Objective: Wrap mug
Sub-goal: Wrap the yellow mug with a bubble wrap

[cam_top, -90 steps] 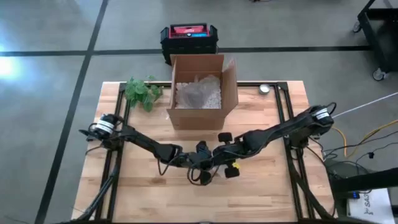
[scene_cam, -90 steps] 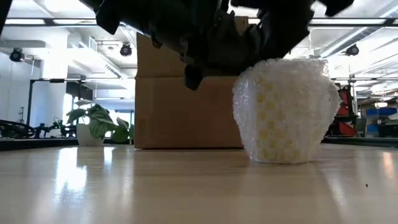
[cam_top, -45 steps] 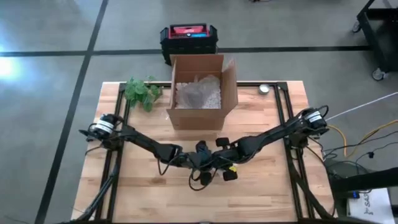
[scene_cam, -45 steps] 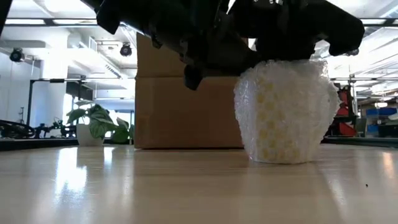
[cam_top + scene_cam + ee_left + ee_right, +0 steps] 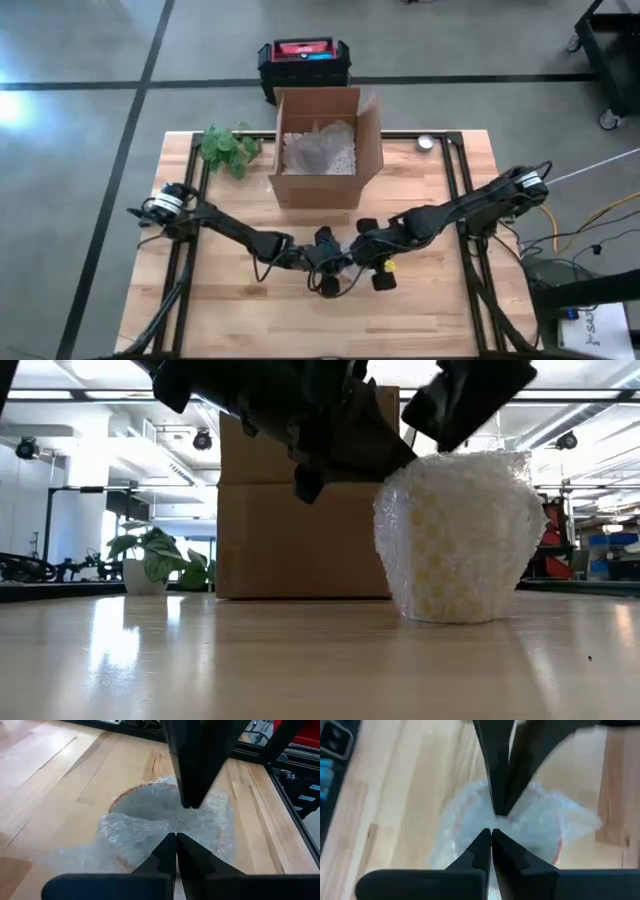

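Observation:
The mug (image 5: 458, 535), wrapped in clear bubble wrap, stands upright on its base on the wooden table, near the middle front. Both grippers meet above its mouth and mostly hide it in the high view. My left gripper (image 5: 176, 839) is shut, its tips over the wrap folded into the mug's mouth (image 5: 165, 815). My right gripper (image 5: 490, 833) is shut too and faces the left one tip to tip. In the low view it is tipped, just above the mug's top (image 5: 470, 405). My left gripper comes slanting down from the table's left, its shut tips at the wrap tucked in the mug's mouth (image 5: 150, 827). I cannot tell whether a layer lies between the fingers. My right gripper slants down from the right over the wrap (image 5: 470, 820). I cannot tell whether it touches.
An open cardboard box (image 5: 325, 150) with white packing fill stands behind the mug. A small green plant (image 5: 228, 148) sits at the far left and a small round object (image 5: 426, 143) at the far right. Bare wood lies along the near edge.
My right gripper came down onto the wrapped mug's top, then rose again and tipped, shifting a little toward the table's right. The mug has stayed upright in place.

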